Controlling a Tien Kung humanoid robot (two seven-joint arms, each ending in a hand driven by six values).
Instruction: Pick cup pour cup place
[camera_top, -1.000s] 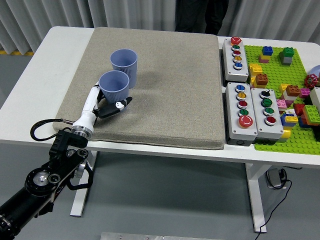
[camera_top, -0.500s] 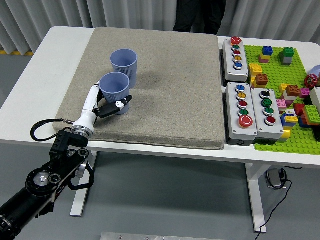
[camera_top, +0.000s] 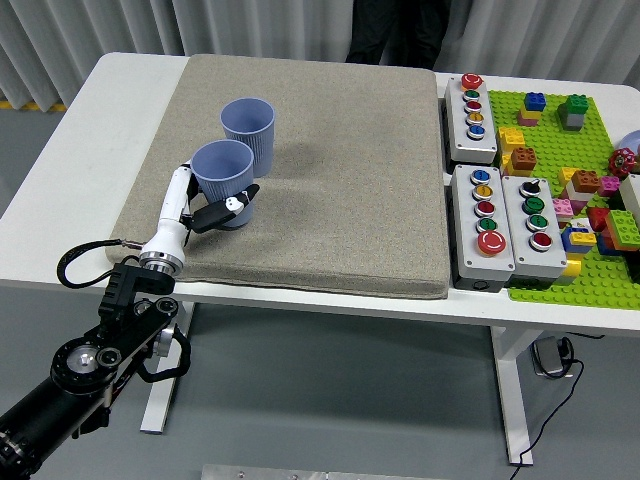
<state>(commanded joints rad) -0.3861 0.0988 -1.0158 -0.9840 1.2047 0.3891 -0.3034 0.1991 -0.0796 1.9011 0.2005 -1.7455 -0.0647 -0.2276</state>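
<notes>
Two lavender ribbed cups stand upright on the grey mat (camera_top: 340, 170). The nearer cup (camera_top: 223, 180) is wrapped by my left hand (camera_top: 212, 212), whose white and black fingers curl around its lower wall. The farther cup (camera_top: 249, 130) stands just behind it to the right, and the two nearly touch. My left arm comes in from the lower left corner. The inside of both cups is hard to make out. My right arm does not show.
Three grey button boxes (camera_top: 495, 220) sit right of the mat. Beyond them a green baseplate (camera_top: 570, 190) carries several toy bricks. A person in dark clothes (camera_top: 400, 30) stands at the far side. The white table's near edge (camera_top: 300, 295) runs just below the mat.
My left hand with the nearer cup has shifted slightly left and back. The farther cup has not moved.
</notes>
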